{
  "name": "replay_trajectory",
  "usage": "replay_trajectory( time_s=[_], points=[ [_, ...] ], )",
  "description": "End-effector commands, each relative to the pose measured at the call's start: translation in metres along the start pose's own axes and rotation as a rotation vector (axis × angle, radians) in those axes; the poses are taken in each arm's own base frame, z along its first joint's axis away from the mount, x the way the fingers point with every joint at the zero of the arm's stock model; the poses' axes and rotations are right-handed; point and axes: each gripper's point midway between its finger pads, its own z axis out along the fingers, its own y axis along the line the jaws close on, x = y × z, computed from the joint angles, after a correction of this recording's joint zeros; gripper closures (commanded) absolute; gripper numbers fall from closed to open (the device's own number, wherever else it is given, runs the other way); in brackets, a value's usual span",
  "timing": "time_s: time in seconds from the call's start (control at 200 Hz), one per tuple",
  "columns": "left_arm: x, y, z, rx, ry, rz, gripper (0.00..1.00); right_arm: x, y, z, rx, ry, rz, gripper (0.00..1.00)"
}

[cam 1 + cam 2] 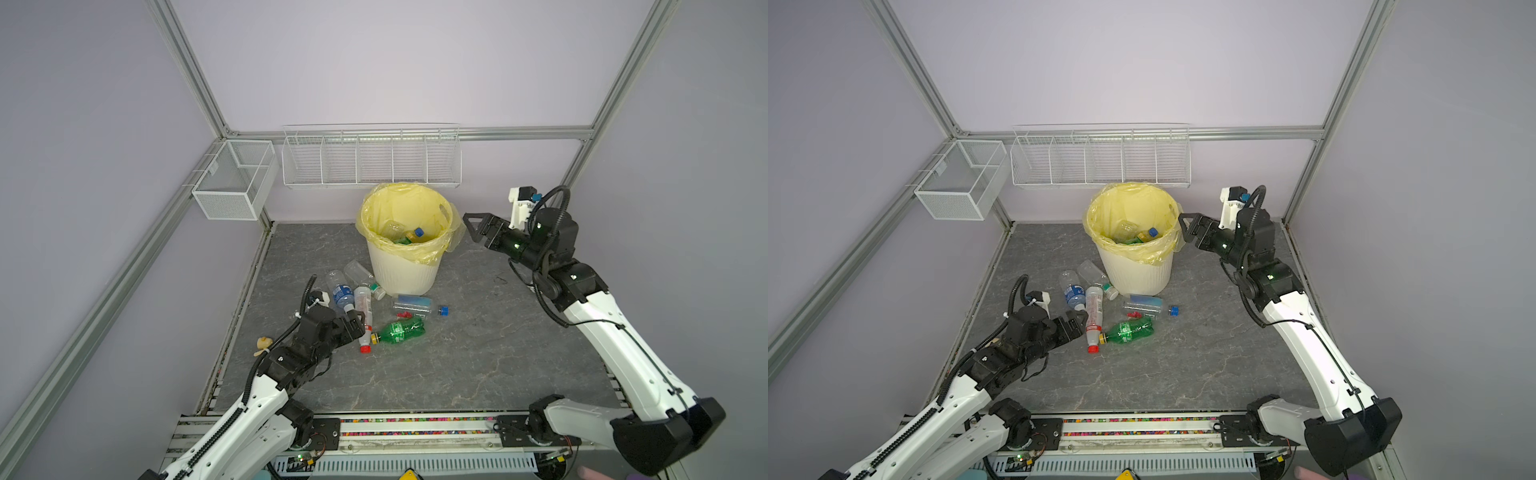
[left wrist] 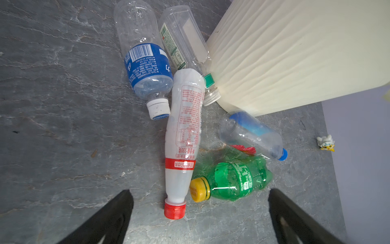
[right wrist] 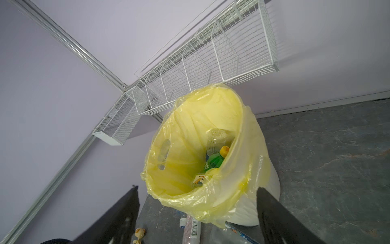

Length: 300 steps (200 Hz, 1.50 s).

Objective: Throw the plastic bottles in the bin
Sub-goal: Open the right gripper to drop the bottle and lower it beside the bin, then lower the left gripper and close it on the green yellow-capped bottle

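Grey marbled counter [image 1: 457, 357] carries loose plastic bottles [image 1: 401, 331] beside the cream-white ribbed plastic bin [image 1: 405, 274], which already holds others; my right fingers [image 3: 270, 211] hang spread and empty at its rim, while my left fingers [image 2: 114, 217], spread, aim at the white red-capped bottle [image 2: 183, 131], so the likely next move is lower, close, lift.

1. One bin [image 1: 405, 274] out there, just the one.
2. Five floor bottles, counting now: blue-label bottle [image 2: 147, 65], green-collared clear bottle [image 2: 181, 36], red-capped white bottle [image 2: 183, 131], blue-capped bottle [image 2: 251, 133], green bottle [image 2: 236, 179]. There's a red scrap under the blue-capped one, can't call it.
3. At least three binned bottles [image 3: 214, 161] show inside.
4. Two wire baskets: long basket [image 1: 372, 160], small basket [image 1: 235, 178].
5. Two toys: yellow toy figure [image 1: 262, 343], white-and-yellow toy figure [image 2: 326, 143].
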Motion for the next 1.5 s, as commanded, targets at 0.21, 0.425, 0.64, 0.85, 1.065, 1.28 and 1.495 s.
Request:
replay_trajectory(
  time_s=[0.21,0.425,0.64,0.85,1.065,1.28,1.495],
  points=[
    [-0.004,-0.005,0.002,-0.011,0.018,0.025,0.0,0.053,-0.031,-0.012,0.062,0.13,0.0,0.12],
    [-0.006,-0.007,0.001,-0.007,0.019,0.033,0.0,0.085,-0.063,-0.019,0.159,0.171,0.028,0.12],
    [-0.005,-0.006,0.004,-0.013,0.021,0.039,0.0,0.112,-0.078,-0.022,0.184,0.255,-0.049,0.12],
    [-0.004,-0.008,0.012,-0.019,0.041,0.034,0.0,0.142,-0.084,-0.029,0.148,0.32,-0.05,0.12],
    [0.001,-0.009,0.02,-0.022,0.078,0.04,0.0,0.168,-0.091,-0.04,0.137,0.37,-0.03,0.12],
    [0.011,-0.024,0.03,0.055,0.135,0.087,0.0,0.191,-0.099,-0.048,0.138,0.411,-0.004,0.12],
    [0.013,-0.031,0.038,0.065,0.172,0.149,0.0,0.204,-0.105,-0.054,0.143,0.417,0.026,0.12]
  ],
)
